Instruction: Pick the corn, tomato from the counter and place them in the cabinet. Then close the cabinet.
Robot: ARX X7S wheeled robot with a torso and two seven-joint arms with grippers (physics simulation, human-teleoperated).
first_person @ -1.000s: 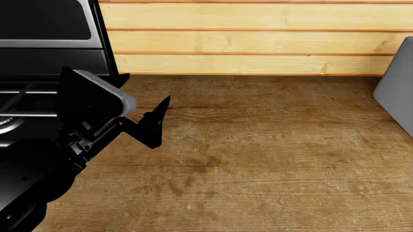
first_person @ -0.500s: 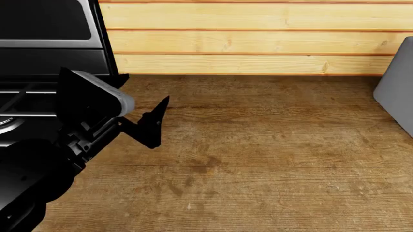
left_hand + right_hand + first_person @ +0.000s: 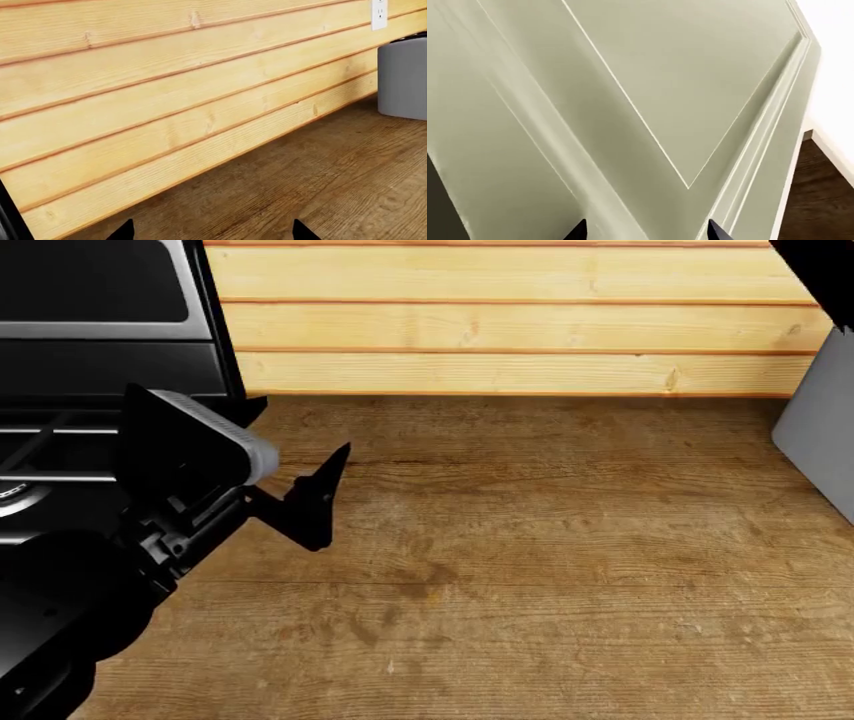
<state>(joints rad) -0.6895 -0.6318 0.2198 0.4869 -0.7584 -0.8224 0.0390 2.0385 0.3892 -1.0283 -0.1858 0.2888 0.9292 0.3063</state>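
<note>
Neither the corn nor the tomato shows in any view. The brown wooden counter lies bare in front of me. My left gripper hovers low over it by the stove, facing the plank wall, open with only wood grain between its tips; one black finger shows in the head view. My right gripper is open and empty, close to a pale green panelled cabinet door that fills its view. A black part of the right arm sits in the head view's top right corner.
A black stove stands at the counter's left end. A grey appliance stands at the right, also seen as the grey appliance below a white wall outlet. A light plank wall backs the counter. Dark floor shows beside the door.
A black part of the right arm has come into the head view's top right corner. The left arm has stayed almost still.
</note>
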